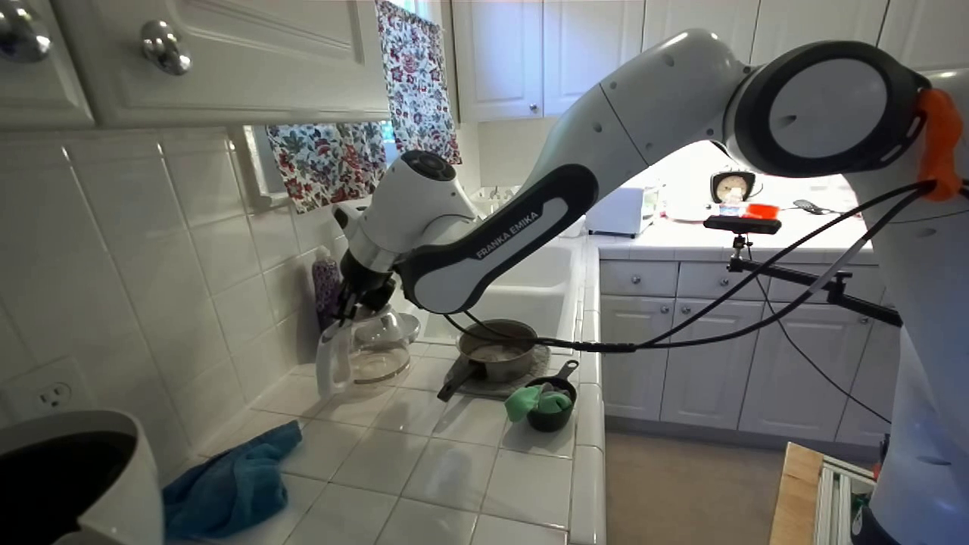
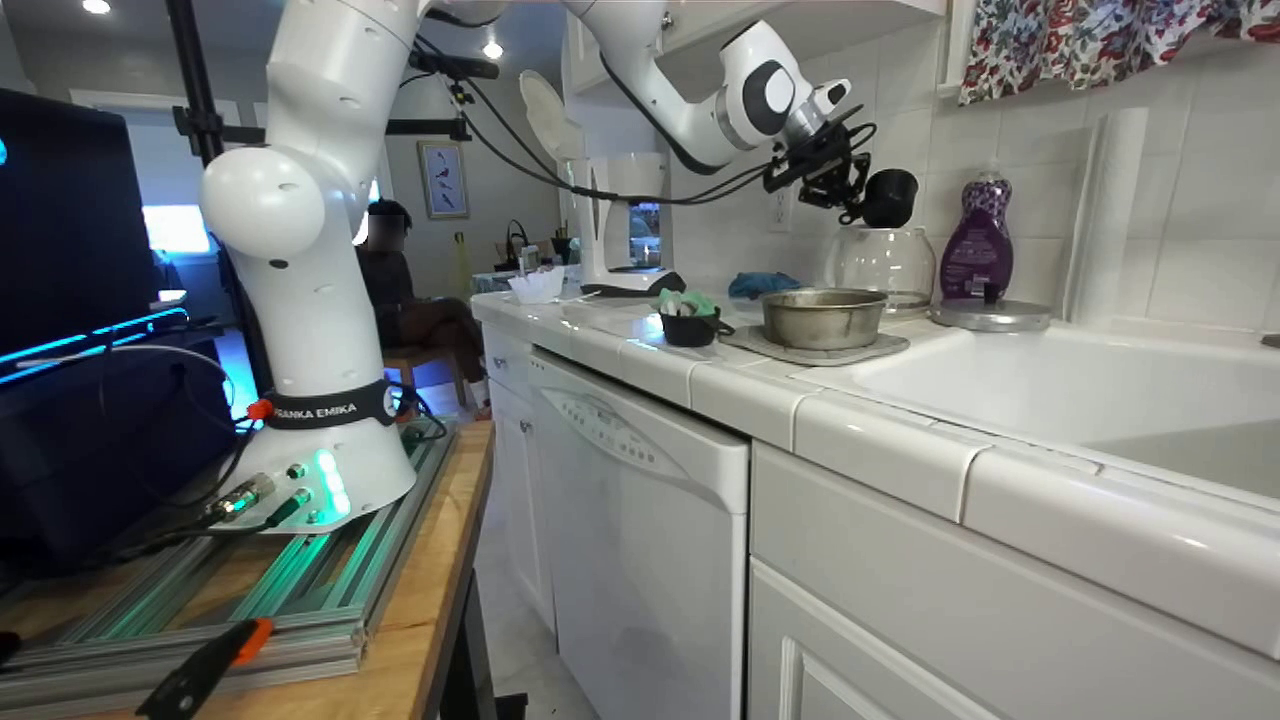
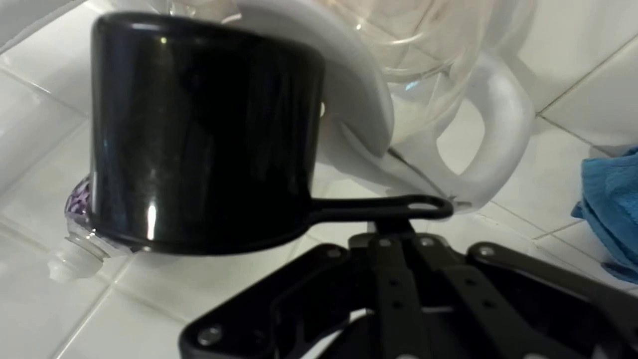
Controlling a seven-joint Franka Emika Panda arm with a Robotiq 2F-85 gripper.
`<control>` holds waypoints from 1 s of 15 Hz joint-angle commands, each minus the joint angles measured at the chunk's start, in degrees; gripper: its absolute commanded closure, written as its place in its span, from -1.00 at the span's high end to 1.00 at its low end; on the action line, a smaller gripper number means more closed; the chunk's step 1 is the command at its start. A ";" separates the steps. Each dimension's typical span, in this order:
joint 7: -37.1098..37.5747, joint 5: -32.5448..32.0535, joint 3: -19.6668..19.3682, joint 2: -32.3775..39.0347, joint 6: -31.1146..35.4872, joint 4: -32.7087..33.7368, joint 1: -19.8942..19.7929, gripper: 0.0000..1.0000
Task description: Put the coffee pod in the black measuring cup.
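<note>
– How does the gripper (image 3: 395, 229) look to us?
– In the wrist view we see its fingers drawn close together, pinching the handle of a black measuring cup (image 3: 199, 139).
– Where do we place that cup?
– Just above the glass carafe (image 2: 885, 265), in an exterior view; whether they touch, and which way the cup faces, we cannot tell.
– And do we count a second black cup (image 1: 551, 420)?
– We do, on the tiled counter (image 1: 447, 469) near the metal pan (image 1: 511, 369), with green pieces (image 1: 522, 403) in it, one hanging over the rim.
– Is a coffee pod among them?
– We cannot tell, nor which cup the task means.
</note>
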 commanded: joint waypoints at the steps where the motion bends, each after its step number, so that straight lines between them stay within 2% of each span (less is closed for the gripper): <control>1: -1.98 0.30 -1.18 -0.50 -0.41 0.28 1.49 -1.00; 6: -4.52 0.60 -0.33 -0.59 1.77 -0.10 1.23 -1.00; 11: -10.20 2.22 3.27 -0.32 4.40 -0.80 -0.71 -1.00; 13: -11.62 1.78 5.72 -0.58 3.59 -1.09 -2.23 -1.00; 15: -9.97 0.39 3.22 -3.22 2.82 -2.95 0.59 -1.00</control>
